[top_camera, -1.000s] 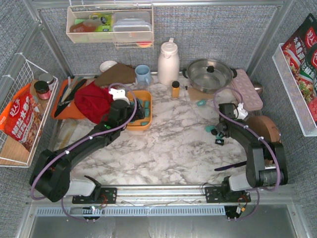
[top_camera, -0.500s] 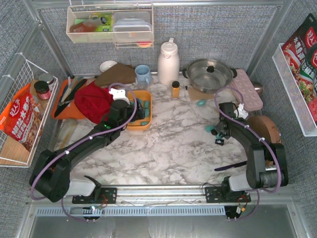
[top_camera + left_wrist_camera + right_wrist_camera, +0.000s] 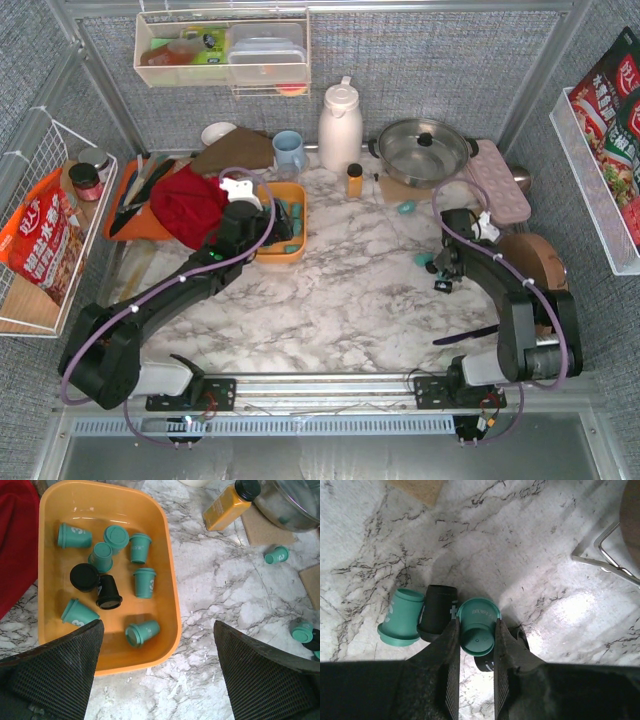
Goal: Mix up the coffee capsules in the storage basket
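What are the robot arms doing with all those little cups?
The right gripper is shut on a teal coffee capsule, right beside another teal one and a black one lying on the marble table. The left gripper hangs open above the orange storage basket, which holds more teal and black capsules.

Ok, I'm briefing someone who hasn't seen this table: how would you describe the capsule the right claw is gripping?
Find the steel pot at the back right of the marble table, then come toward the near edge to the capsules beside the right arm. It is the teal capsule pinched in the right claw; the black capsule beside it and the second teal one lie free.
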